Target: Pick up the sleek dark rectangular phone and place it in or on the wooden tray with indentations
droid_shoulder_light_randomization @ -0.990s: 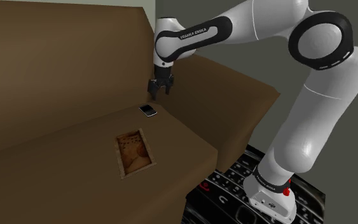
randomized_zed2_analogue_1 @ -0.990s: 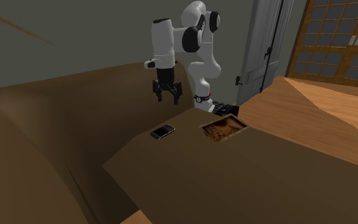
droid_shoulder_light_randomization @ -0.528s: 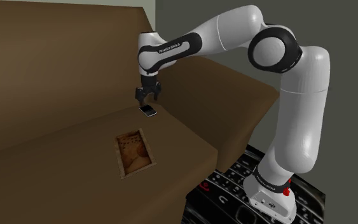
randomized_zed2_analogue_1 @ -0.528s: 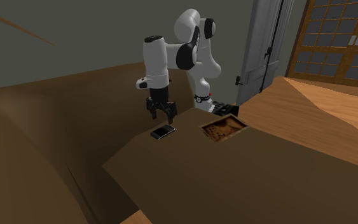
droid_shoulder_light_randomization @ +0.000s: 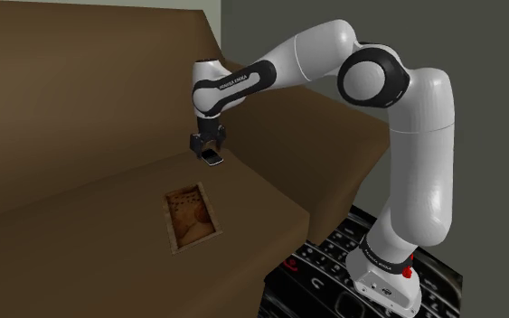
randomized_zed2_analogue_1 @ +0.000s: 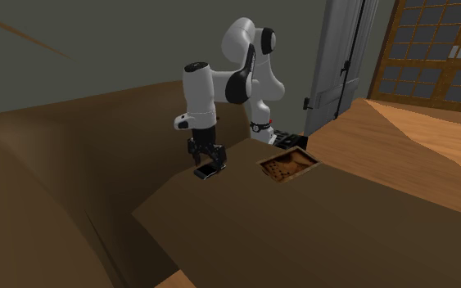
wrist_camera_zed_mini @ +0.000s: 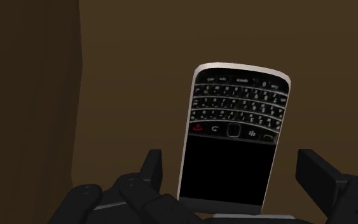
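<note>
On the seat (droid_shoulder_light_randomization: 243,194), phone (wrist_camera_zed_mini: 234,127): between the fingers (wrist_camera_zed_mini: 316,177), touching neither.
gripper (droid_shoulder_light_randomization: 207,150): spread wide, empty.
tray (droid_shoulder_light_randomization: 189,217): seven o'clock from phone, shoulder view.

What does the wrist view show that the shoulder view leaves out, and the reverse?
Wrist view adds: the phone up close, with its keypad, pale rim and black screen, and the open fingers standing either side of it, not touching. Shoulder view adds: the wooden tray, nearer the camera than the phone, the white arm and its stand. Both: the gripper low over the phone on the brown surface.
</note>
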You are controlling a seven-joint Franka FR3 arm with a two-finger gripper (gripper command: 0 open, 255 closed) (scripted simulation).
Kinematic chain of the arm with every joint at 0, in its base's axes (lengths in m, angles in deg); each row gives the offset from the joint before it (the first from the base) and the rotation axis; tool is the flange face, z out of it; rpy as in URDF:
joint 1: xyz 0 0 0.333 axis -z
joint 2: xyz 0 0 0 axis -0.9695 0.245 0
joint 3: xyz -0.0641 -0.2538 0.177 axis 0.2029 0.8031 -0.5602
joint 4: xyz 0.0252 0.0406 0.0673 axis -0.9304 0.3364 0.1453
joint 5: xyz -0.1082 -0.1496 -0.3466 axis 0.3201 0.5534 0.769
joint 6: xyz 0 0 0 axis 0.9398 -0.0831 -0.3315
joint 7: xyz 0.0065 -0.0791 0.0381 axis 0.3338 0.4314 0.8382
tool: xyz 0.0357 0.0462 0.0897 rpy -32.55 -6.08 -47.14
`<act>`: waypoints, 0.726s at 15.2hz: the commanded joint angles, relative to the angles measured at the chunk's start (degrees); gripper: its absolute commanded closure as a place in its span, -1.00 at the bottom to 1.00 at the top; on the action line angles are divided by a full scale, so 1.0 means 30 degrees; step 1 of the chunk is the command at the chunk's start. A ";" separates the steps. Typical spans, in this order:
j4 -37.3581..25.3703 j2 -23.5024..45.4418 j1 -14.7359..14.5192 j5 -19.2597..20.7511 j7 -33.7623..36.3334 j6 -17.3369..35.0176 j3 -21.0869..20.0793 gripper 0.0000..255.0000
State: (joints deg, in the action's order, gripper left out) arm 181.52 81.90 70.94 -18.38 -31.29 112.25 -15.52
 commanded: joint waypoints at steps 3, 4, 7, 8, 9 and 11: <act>0.0153 0.0182 -0.0027 0.0018 0.0028 0.0343 0.0002 -1.00; 0.0153 0.0182 -0.0027 0.0018 0.0028 0.0343 0.0002 -1.00; 0.0153 0.0182 -0.0027 0.0018 0.0028 0.0343 0.0002 -1.00; 0.0152 0.0180 -0.0027 0.0018 0.0028 0.0339 0.0002 -1.00; 0.0152 0.0180 -0.0027 0.0018 0.0028 0.0339 0.0002 1.00; 0.0158 0.0174 -0.0020 0.0017 0.0018 0.0338 0.0004 1.00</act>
State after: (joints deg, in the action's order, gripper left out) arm 182.00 82.34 70.89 -18.32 -31.23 113.30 -15.49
